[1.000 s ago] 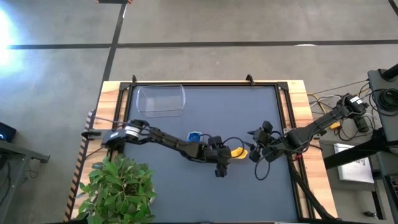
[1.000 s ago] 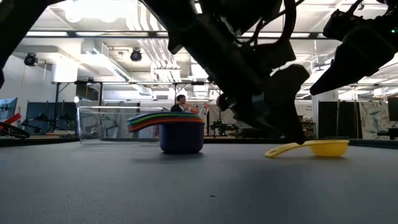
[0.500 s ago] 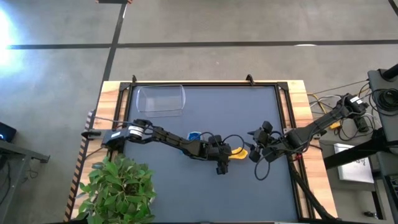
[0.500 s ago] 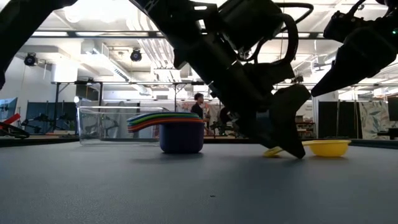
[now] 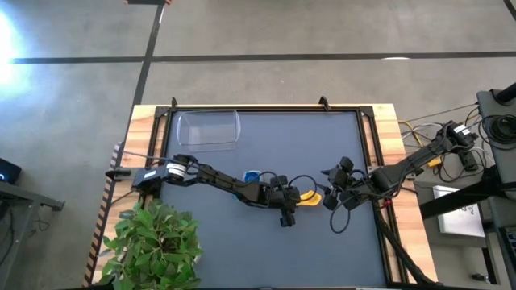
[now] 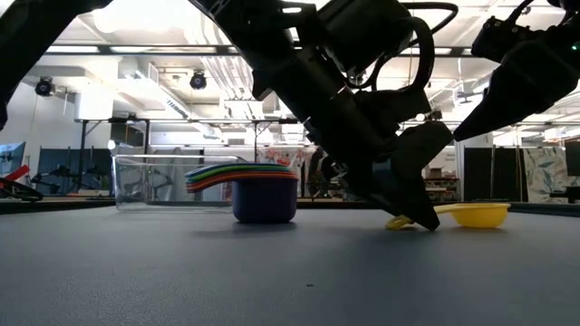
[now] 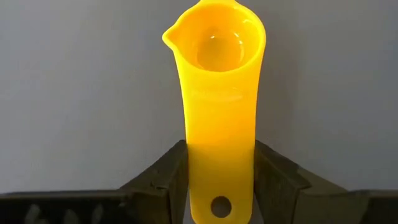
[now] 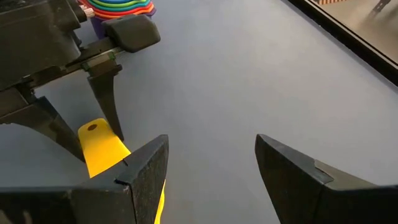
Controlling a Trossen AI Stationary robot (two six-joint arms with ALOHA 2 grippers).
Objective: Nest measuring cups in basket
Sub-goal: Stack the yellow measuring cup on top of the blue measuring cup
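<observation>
- The left pincer (image 7: 221, 177) has its fingers (image 7: 166, 174) touching both sides of the yellow cup (image 7: 219, 93) handle, gripping it on the bench (image 7: 81, 93).
- Risk, as I judge it: the hold sits near the handle's end, so the bowl could sag or twist out when lifted.
- The cup's long axis runs straight ahead of the pincer, bowl farthest, spout to one side.
- The right pincer (image 8: 211, 168) hangs open just beside the cup.
- The nested stack (image 6: 258, 186) is beyond, outside the basket (image 5: 208, 130).
</observation>
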